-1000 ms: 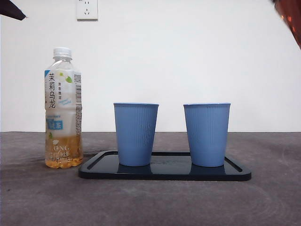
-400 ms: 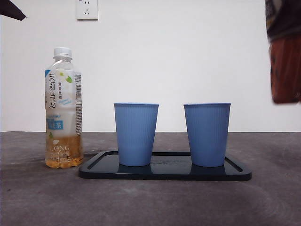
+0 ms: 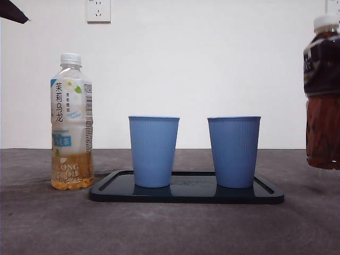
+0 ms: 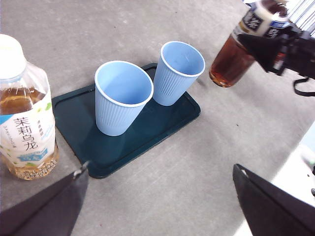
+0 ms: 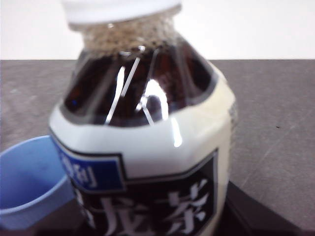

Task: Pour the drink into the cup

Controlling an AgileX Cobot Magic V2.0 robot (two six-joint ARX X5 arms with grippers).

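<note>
Two empty blue cups (image 3: 153, 151) (image 3: 234, 151) stand on a dark tray (image 3: 186, 195). My right gripper (image 4: 266, 49) is shut on a dark tea bottle (image 3: 323, 95) with a white cap, held about upright at the far right, beside the tray and just off the table. The bottle (image 5: 147, 147) fills the right wrist view, with a cup rim (image 5: 29, 182) beside it. My left gripper (image 4: 157, 216) is open and empty, above the table in front of the tray. The left wrist view shows both cups (image 4: 123, 98) (image 4: 179, 71) and the dark bottle (image 4: 236, 54).
A capped jasmine tea bottle (image 3: 71, 122) with a little pale tea stands left of the tray; it also shows in the left wrist view (image 4: 24, 118). A wall socket (image 3: 98, 10) is on the white back wall. The waiting arm shows as a black tip (image 3: 13, 11).
The dark tea bottle has come down from the top right corner and turned from tilted to upright. The cups, tray and pale bottle have not moved.
</note>
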